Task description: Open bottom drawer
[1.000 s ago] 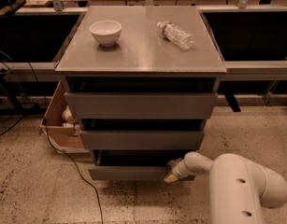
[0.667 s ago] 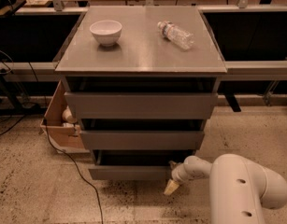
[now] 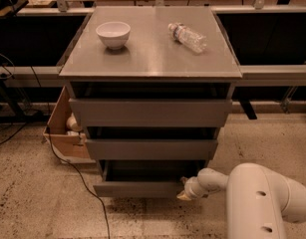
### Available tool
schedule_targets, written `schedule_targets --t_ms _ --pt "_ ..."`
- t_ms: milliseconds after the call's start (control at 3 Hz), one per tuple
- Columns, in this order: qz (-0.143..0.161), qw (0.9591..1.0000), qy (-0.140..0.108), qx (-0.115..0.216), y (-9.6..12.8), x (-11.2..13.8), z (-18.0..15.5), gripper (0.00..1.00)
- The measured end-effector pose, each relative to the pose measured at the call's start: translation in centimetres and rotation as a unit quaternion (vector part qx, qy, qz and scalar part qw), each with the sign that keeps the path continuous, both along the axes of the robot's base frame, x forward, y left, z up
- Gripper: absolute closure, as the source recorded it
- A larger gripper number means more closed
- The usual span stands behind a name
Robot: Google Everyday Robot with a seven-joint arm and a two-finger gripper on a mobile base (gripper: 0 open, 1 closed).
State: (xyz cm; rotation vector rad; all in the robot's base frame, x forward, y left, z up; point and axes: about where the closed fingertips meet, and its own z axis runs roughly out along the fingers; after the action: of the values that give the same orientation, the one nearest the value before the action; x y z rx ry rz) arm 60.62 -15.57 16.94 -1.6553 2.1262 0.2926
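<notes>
Item: bottom drawer (image 3: 142,187), lowest of three grey fronts, standing partway out with its dark inside showing.
Gripper (image 3: 184,189): low by the floor, at the right end of that drawer's front; jaws partly open; cannot tell whether they are moving.
Counter (image 3: 152,59): white bowl (image 3: 113,34) far left; plastic bottle (image 3: 188,37) lying far right.
Floor, left: cardboard box (image 3: 63,128).

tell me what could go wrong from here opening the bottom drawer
1. The gripper sits at the far right end of the bottom drawer front; an off-centre pull may skew it or slip off.
2. The black cable on the floor passes close to the drawer's left corner and might snag.
3. The water bottle lies on its side on the cabinet top; a jolt could roll it.
</notes>
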Motion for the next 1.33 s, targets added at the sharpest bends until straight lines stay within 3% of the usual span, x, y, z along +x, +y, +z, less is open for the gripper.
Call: schedule_targets --t_ms 333,667,1000,1333 --pt "0.000 1.0000 0.000 0.000 0.0 0.0 0.6 0.89" --pt "0.013 0.9999 0.008 -0.005 -0.2 -2.2 1.0 0.86" --pt "0.053 0.9977 0.038 -0.019 -0.2 -6.2 2.9 0.55" --pt "0.083 0.9938 0.068 -0.031 0.2 -8.9 3.6 0.32"
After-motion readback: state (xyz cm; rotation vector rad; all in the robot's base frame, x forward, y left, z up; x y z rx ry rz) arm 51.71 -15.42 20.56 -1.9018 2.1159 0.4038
